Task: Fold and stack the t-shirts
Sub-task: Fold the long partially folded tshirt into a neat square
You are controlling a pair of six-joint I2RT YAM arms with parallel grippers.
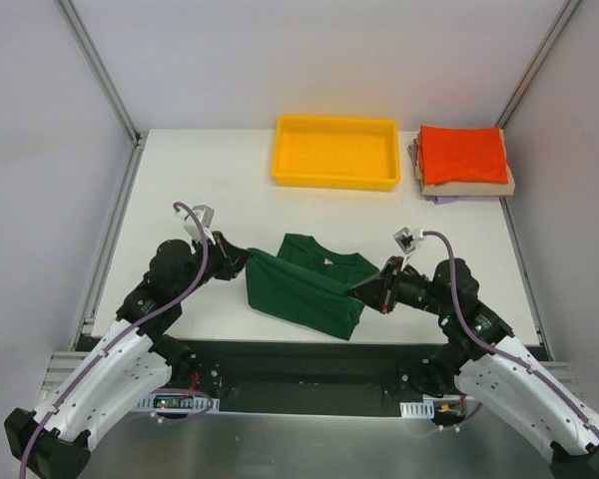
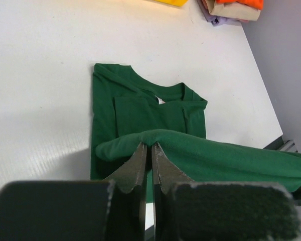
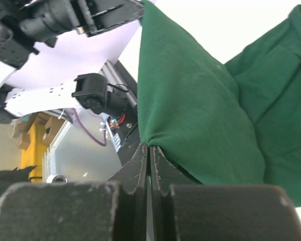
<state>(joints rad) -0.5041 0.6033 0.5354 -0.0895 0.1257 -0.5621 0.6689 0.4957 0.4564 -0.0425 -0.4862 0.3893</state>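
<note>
The left hand [image 2: 150, 146] has its two fingers pressed together on a fold of the dark green t-shirt [image 2: 155, 113], pinching the near-left corner of the lifted edge. The right hand [image 3: 149, 146] does the same at the near-right corner, jaws closed with green cloth nipped between them. Between the two, the near edge of the shirt is held up off the desk [image 1: 200, 180] in a raised band, while the collar half lies flat farther out, near the middle of the near side of the desk. Its sides look already turned inward, so it reads as a narrow strip.

As a judgement, the step in hand is the crosswise fold – bringing the bottom edge over toward the collar. The next move calls for both hands to travel away from the bases together and level, keeping the edge taut so it does not sag or twist. They would then lower it square on the collar half and let go of it. After that the folded piece would have to go to the pile.

That pile sits at the far right corner: an orange-red t-shirt [image 1: 463, 153] on top, a tan one [image 1: 469, 187] under it, a lavender one [image 1: 434, 199] peeking out at the bottom. A yellow tray [image 1: 334, 182] stands just beside it, to the left.

A small pale tag [image 2: 161, 101] shows inside the collar – too small to read. No other writing can be made out.
</note>
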